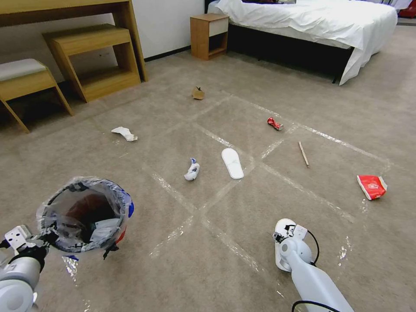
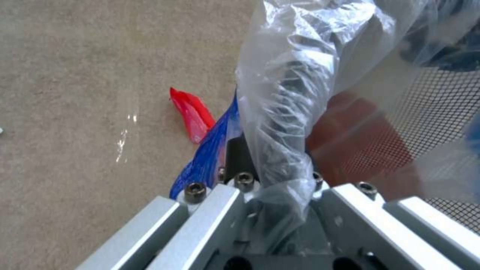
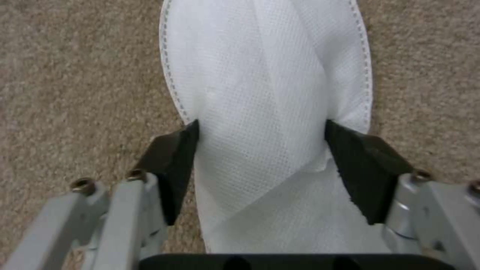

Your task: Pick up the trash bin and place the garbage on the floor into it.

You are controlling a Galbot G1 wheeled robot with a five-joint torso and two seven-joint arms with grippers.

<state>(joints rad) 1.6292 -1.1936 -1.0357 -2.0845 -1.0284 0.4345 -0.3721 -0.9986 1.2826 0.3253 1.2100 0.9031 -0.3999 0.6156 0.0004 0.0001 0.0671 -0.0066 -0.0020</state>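
Observation:
My left gripper (image 1: pixel 40 239) is shut on the rim of the black mesh trash bin (image 1: pixel 84 214), pinching its clear liner (image 2: pixel 280 123), and holds the bin up at the lower left. On the carpet floor (image 1: pixel 182 268) at the lower right lies a white slipper (image 3: pixel 265 67). My right gripper (image 3: pixel 260 127) is down on it, its black pads (image 3: pixel 175 157) pressed against both sides of the bunched upper. Further out lie a second slipper (image 1: pixel 232 163), a red can (image 1: pixel 274 124), a wooden stick (image 1: pixel 303 153), a red wrapper (image 1: pixel 372 186), a white-blue tissue wad (image 1: pixel 192 170), a white wad (image 1: pixel 124 133) and a cardboard scrap (image 1: pixel 198 92).
Wooden desk and stepped stools (image 1: pixel 95 56) stand at the far left. A nightstand (image 1: pixel 209 34) and a bed (image 1: pixel 312 21) are at the back. Shiny tape strips (image 1: pixel 225 242) cross the carpet. A red patch shows on the side of the bin.

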